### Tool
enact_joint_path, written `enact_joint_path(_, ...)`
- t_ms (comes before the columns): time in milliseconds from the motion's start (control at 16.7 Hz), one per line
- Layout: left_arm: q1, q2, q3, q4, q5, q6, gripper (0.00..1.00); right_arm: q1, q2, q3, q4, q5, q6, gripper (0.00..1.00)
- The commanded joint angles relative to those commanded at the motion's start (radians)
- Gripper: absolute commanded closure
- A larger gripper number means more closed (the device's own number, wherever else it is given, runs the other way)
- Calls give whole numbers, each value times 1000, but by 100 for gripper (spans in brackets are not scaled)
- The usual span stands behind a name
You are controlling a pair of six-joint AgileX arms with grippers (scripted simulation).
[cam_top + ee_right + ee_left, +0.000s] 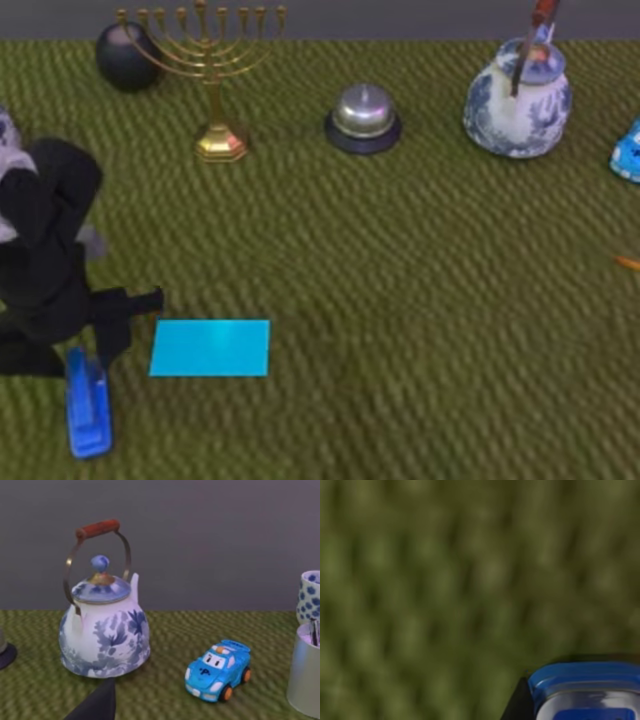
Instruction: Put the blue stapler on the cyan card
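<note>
Blue stapler (87, 405) lies on the desk at near left, just left of the cyan card (210, 348), not touching it. Left gripper (92, 352) sits low at the stapler's far end; whether its fingers are apart or clamped cannot be told. Left wrist view shows only the stapler's blue end (585, 687) against green cloth. Right arm is not seen in the top view. Step looks like the grasp. Next: secure hold, lift, short carry right, set down on card.

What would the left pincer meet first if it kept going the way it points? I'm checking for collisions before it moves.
Probably the small bright-blue plastic stapler, just beyond the left pincer in the top view; the wrist view shows only its edge, so depth is uncertain.
</note>
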Motion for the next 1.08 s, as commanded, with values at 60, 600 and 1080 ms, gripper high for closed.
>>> enact_joint_path(60,1,-12,22,-35,0,-1,100,0,0,0,0,0,0,0)
enact_joint_path(600,17,-157,219,-380,0,-5,100,0,0,0,0,0,0,0)
enact_joint_path(1080,-36,-104,272,-395,-1,105,100,0,0,0,0,0,0,0)
